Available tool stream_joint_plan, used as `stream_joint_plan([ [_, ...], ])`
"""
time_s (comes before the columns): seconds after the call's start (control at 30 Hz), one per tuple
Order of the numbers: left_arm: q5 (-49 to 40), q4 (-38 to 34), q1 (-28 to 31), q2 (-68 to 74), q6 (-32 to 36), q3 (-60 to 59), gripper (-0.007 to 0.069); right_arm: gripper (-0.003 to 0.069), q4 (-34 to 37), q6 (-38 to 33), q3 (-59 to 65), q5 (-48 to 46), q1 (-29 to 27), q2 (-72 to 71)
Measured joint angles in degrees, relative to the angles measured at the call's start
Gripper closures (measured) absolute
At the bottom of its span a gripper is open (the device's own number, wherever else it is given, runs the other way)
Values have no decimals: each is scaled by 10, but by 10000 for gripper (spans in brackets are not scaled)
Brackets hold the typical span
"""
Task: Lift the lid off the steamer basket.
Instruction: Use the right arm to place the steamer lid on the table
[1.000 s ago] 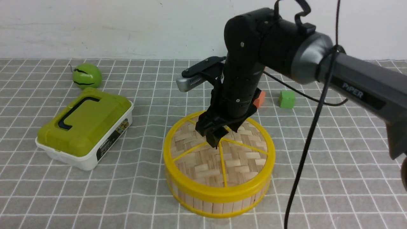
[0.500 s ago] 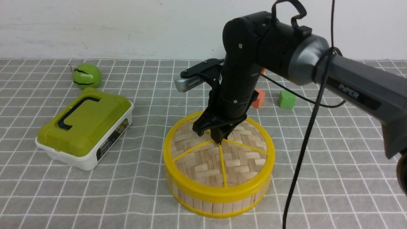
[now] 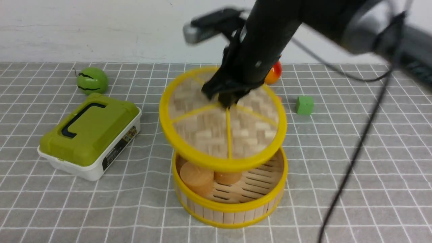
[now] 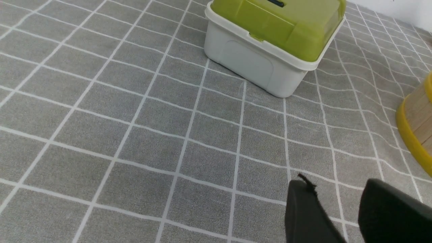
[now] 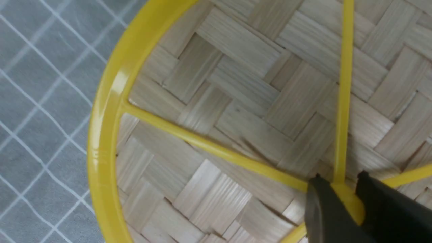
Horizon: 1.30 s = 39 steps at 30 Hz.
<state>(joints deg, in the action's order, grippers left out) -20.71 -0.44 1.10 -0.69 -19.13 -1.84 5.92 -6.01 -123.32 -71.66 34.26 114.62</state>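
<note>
Lifting off: right gripper point(image 3: 226, 100), clenched where the yellow spokes meet, is raising the lid point(image 3: 222, 135) clear above the steamer basket point(image 3: 233, 207) where it was just sitting; only set-down remaining.

Lid point(image 3: 216, 135): woven pale bamboo strips, matt, with glossy yellow plastic rim. Steamer basket point(image 3: 233, 212): bamboo slats, yellow plastic rims. Bench point(image 4: 135, 135): grey cloth, matt, slightly fuzzy. Box point(image 4: 249, 64): smooth white plastic.

Place: lab-style robot test bench.
Surface: grey checked cloth point(image 3: 388, 175) below the right gripper point(image 3: 227, 101).
Backdrop: bare white wall point(image 3: 101, 30) behind it.
Props: green cube point(image 3: 304, 105) to its right, lidded box point(image 3: 89, 135) to its left.
</note>
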Motion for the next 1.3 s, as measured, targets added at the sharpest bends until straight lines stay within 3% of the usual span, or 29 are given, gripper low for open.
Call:
stream_joint_plan([
  [0.23,0,0,0,0,0,0,386,579,-30,0,70,0,-61,-159],
  [0.4,0,0,0,0,0,0,386,579,-43,0,270,-2,-215,-279],
  [0.43,0,0,0,0,0,0,386,579,-43,0,270,-2,-215,-279],
  [0.47,0,0,0,0,0,0,386,579,-41,0,323,0,-261,-295],
  [0.6,0,0,0,0,0,0,386,579,5,-11,435,52,-344,-295],
  [1.0,0,0,0,0,0,0,386,579,49,-32,511,273,-344,-159],
  [1.3,0,0,0,0,0,0,386,545,51,-35,512,340,-315,-86],
])
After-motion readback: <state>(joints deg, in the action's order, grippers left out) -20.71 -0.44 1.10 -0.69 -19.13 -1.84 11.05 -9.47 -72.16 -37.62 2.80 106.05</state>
